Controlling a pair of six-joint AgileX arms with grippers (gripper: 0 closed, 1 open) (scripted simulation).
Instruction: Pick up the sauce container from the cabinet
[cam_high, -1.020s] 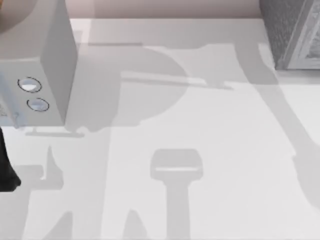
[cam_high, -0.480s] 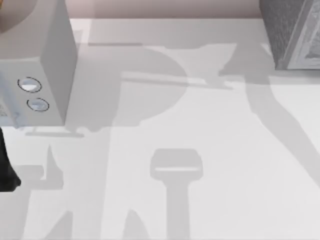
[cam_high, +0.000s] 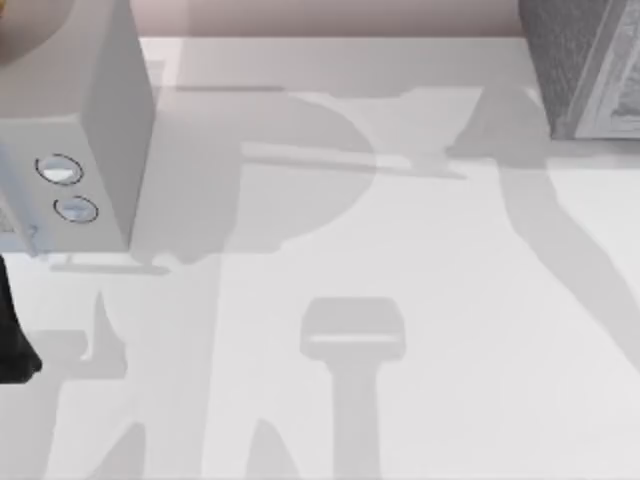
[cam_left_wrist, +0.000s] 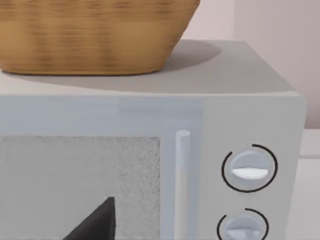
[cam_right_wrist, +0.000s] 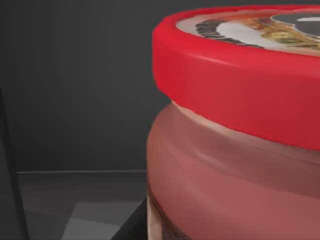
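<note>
Sauce container (cam_right_wrist: 235, 150) close before right wrist camera, inside dark cabinet; rigid, smooth, probably slippery; grip body just below red lid (cam_right_wrist: 240, 85); jaws' state: cannot tell.

From above I see the tabletop (cam_high: 420, 250) evenly and brightly lit, pale grey, with soft-edged shadows of both arms crossing it; one broad shadow runs diagonally below the cabinet (cam_high: 590, 65). The microwave (cam_high: 90, 130) casts a soft shadow toward the tabletop's middle. My left wrist view is bright, the basket (cam_left_wrist: 95, 35) shading the microwave's top. My right wrist view is dim behind the sauce container (cam_right_wrist: 235, 130), whose red lid carries a soft sheen, slightly blurred.
</note>
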